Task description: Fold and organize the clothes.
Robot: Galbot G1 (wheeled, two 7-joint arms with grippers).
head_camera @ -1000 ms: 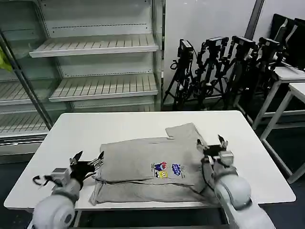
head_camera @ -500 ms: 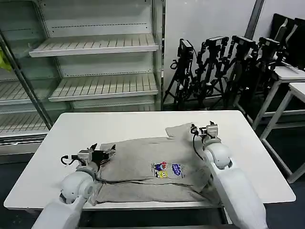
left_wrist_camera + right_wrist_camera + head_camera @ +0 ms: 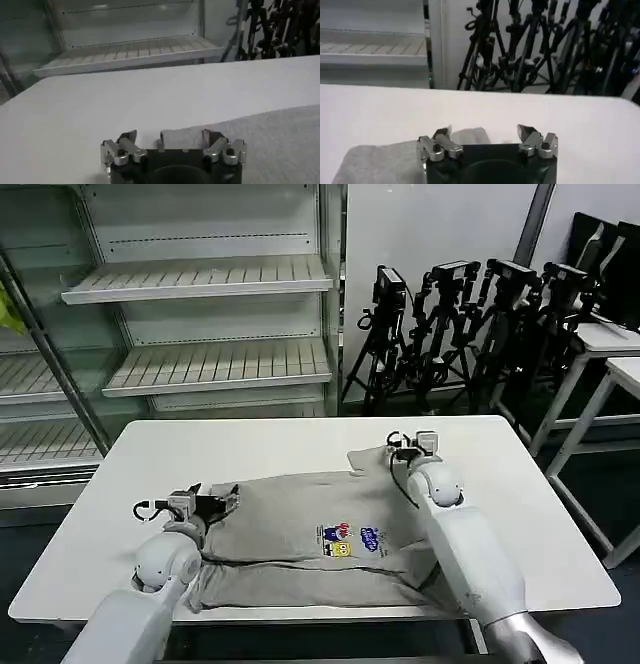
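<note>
From the head view, you had the T-shirt [image 3: 320, 544] partly folded on the table [image 3: 130, 464], the left gripper [image 3: 205, 502] and right gripper [image 3: 413, 444] reaching low over its far corners, seemingly to pinch them, and both wrist views showed spread, empty fingers.

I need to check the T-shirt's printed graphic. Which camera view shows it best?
The head view: the T-shirt lies flat on the table with the graphic facing up. The left wrist view shows plain grey cloth past the left gripper; the right wrist view shows a grey sleeve edge by the right gripper.
</note>
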